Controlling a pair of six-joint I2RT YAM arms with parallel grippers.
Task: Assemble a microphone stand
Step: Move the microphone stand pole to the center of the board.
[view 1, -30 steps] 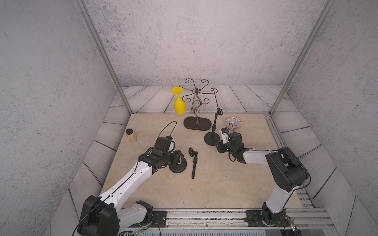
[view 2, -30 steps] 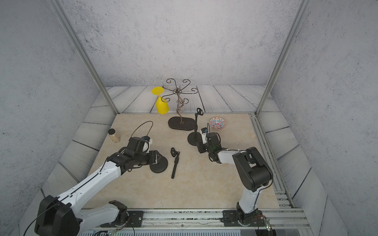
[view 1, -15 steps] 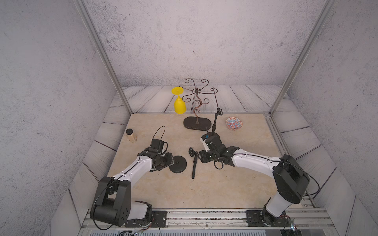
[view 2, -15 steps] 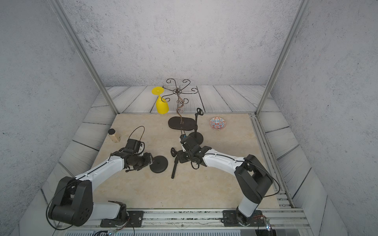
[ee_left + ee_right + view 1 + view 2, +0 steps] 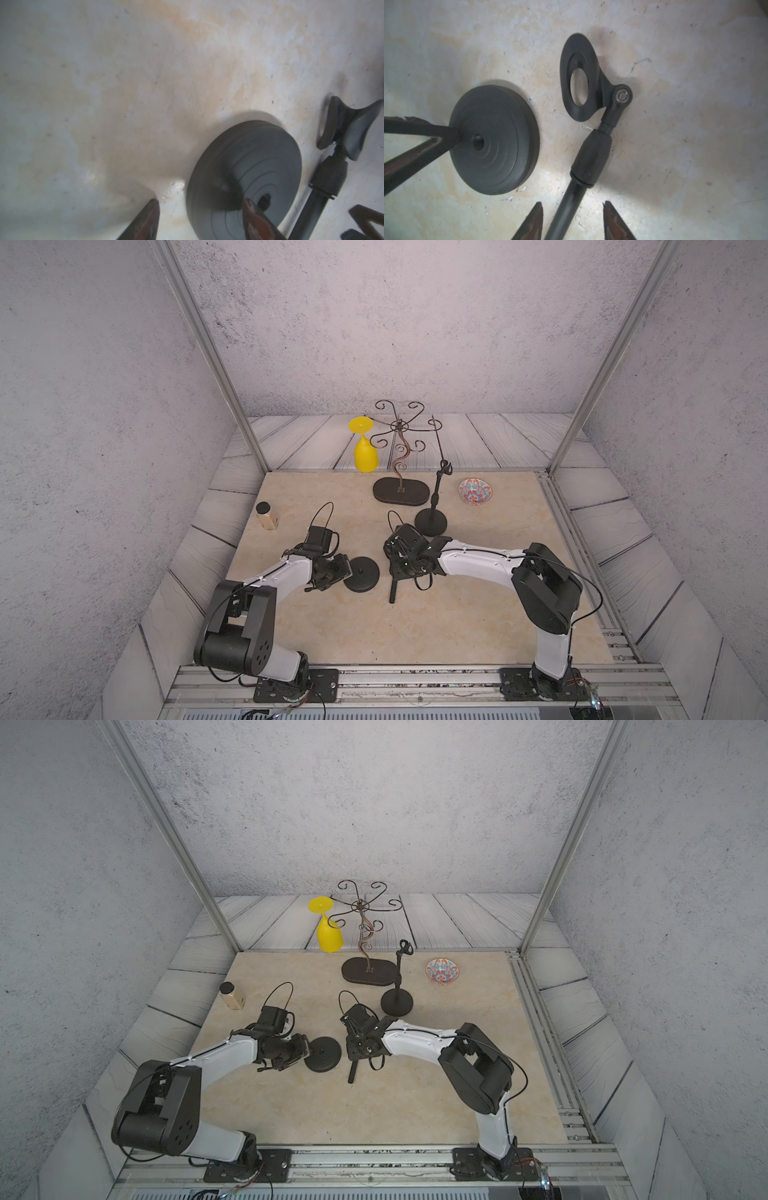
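1. Gravest risk: the pole [image 5: 591, 153] lies flat on the desk [image 5: 457, 614], just beside the base disc [image 5: 494, 137]. The right claw [image 5: 572, 203] straddles its thin shaft below the collar, jaws fairly narrow but clear of it on both sides and holding nothing. If it closes there, I judge the end carrying the clip ring [image 5: 579, 81] could droop, or the round shaft could roll in the fingers. The far end would then miss the hole [image 5: 478, 143].
2. Next: the left claw [image 5: 200, 202] stands wide and grips nothing. One finger is over the disc close to the hole, the other over bare desk beyond the rim. Closing like this may catch only the rim and tip the disc or shove it into the pole. That finger also sits where the pole must enter.
3. Lesser: both claws work close together over the same patch, so a lifted, swinging pole could strike the left fingers.
4. Around, in both top views:
   - A wire tree [image 5: 399, 435] on an oval foot stands behind.
   - An upright stand [image 5: 432, 520] is just behind the right wrist — the likeliest thing to be knocked.
   - An upturned yellow goblet [image 5: 365, 452] is at the back.
   - A patterned bowl [image 5: 475, 491] sits to the right.
   - A jar [image 5: 266, 516] near the left edge is well apart.
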